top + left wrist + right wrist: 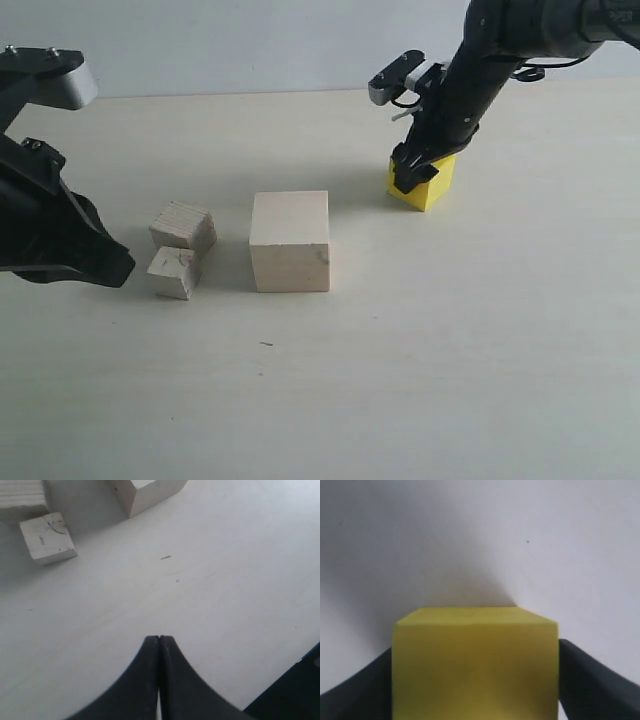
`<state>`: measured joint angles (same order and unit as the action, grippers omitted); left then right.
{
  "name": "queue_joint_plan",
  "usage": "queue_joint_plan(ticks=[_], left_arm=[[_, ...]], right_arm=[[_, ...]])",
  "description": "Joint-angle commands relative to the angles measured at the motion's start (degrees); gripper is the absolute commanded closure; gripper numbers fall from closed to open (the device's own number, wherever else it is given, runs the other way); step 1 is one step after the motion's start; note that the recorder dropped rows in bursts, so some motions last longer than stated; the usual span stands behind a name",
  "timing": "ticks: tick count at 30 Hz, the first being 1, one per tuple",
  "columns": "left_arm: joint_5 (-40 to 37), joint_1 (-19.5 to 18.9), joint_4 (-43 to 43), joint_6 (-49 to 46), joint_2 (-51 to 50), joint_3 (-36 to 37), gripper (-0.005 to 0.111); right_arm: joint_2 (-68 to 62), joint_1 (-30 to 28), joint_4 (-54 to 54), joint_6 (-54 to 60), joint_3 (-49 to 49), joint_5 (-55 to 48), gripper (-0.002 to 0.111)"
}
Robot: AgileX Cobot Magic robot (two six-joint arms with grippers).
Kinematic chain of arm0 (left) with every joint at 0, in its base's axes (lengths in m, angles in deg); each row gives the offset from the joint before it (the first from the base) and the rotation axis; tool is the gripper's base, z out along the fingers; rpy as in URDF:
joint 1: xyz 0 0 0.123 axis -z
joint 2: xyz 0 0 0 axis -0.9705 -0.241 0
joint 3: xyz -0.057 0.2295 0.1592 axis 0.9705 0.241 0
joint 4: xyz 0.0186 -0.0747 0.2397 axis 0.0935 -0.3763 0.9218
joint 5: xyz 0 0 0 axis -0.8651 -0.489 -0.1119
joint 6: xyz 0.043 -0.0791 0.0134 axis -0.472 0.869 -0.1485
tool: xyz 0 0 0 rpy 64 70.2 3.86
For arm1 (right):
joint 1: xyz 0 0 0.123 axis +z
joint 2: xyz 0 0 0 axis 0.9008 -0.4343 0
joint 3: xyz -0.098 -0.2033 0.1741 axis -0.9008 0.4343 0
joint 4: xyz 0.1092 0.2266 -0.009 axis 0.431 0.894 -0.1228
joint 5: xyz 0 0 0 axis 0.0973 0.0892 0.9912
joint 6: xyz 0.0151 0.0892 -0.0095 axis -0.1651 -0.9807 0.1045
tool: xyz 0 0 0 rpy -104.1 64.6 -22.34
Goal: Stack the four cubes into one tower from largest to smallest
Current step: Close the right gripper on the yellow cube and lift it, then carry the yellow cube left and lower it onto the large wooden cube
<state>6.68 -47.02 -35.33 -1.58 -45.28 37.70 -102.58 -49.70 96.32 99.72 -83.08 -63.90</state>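
The yellow cube (434, 186) rests on the table at the back right, and my right gripper (414, 172) is closing on it. In the right wrist view the yellow cube (475, 665) fills the space between both black fingers (585, 675), which are still closing on its sides. The large smooth wood cube (290, 240) stands in the middle. To its left lie the striped-grain cube (183, 225) and, just in front of it, the small chipped cube (175, 272). My left gripper (112, 264) hovers left of that pair, shut and empty (159, 640). No cube is stacked on another.
The pale tabletop (420, 360) stretches bare in front of the cubes. In the left wrist view the small chipped cube (48, 536), the striped cube (22, 497) and a corner of the large cube (145, 492) show; the table edge (295, 672) is close by.
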Motion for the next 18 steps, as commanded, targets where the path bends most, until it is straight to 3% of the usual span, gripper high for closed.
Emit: queue_joint_plan(ticks=[1, 5, 8, 15, 18], left_arm=[[0.07, 0.07, 0.23, -0.20, 0.48, 0.01, 0.107], [0.19, 0.07, 0.36, -0.36, 0.48, 0.01, 0.107], [0.33, 0.07, 0.46, -0.48, 0.48, 0.01, 0.107], [0.44, 0.07, 0.46, -0.70, 0.48, 0.01, 0.107], [0.11, 0.07, 0.46, -0.68, 0.48, 0.01, 0.107]], right_arm=[[-0.62, 0.11, -0.80, -0.84, -0.30, 0.79, 0.036], [-1.23, 0.11, -1.27, -2.32, -0.30, 0.68, 0.040], [-1.33, 0.11, -1.86, -3.70, -0.30, 0.57, 0.051], [0.02, 0.11, -1.75, -4.58, -4.62, -7.18, 0.104], [1.77, 0.11, -1.10, -5.92, -6.76, -11.41, 0.108]])
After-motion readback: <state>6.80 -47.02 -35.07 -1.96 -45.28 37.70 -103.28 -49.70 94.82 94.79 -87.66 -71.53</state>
